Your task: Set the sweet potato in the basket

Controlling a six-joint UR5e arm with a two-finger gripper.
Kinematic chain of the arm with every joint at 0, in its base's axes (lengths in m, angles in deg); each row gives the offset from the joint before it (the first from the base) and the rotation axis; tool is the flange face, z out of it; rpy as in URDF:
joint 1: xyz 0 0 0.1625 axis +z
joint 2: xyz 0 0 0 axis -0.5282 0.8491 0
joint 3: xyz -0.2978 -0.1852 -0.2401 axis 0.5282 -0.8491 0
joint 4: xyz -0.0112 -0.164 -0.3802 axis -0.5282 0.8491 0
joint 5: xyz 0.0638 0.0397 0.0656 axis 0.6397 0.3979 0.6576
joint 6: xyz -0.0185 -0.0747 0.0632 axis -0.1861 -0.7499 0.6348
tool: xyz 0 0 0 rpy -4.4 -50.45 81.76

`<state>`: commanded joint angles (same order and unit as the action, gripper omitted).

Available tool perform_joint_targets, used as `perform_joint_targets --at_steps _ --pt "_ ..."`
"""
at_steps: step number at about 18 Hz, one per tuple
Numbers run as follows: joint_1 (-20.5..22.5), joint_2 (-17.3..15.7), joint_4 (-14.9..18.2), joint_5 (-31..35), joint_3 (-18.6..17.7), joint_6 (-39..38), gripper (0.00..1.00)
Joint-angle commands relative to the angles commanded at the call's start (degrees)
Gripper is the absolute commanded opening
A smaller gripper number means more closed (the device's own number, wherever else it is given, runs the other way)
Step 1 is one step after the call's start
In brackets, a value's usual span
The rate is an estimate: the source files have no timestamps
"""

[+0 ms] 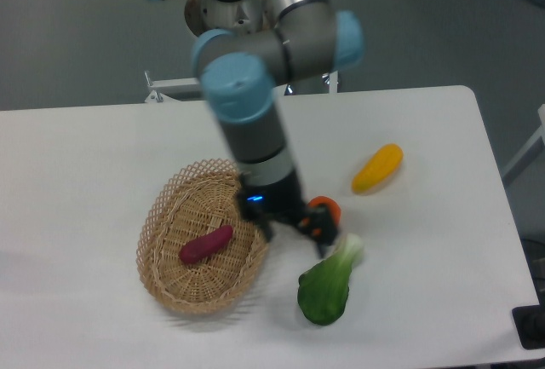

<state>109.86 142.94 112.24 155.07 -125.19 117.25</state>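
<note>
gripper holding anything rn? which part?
Nothing. The gripper is open and clear of the basket; the sweet potato lies loose inside it.
</note>
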Motion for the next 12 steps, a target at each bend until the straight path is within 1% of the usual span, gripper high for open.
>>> perform_joint_targets --at_steps 1,2,6,8,9,12 --pt "2.11 -0.26 2.38 0.0 0.97 3.69 1.0" --pt "4.3 -1.31 3.88 -0.35 1.5 7.56 1.0" --pt "11.87 -2.37 7.93 -4.03 2.47 20.57 1.0" --pt "14.69 -3.16 8.73 -5.36 2.47 26.29 1.0" --pt "15.74 -3.16 8.82 -5.97 2.39 27.62 1.0" --pt "17.51 -3.16 8.73 -7.55 2.21 27.99 1.0"
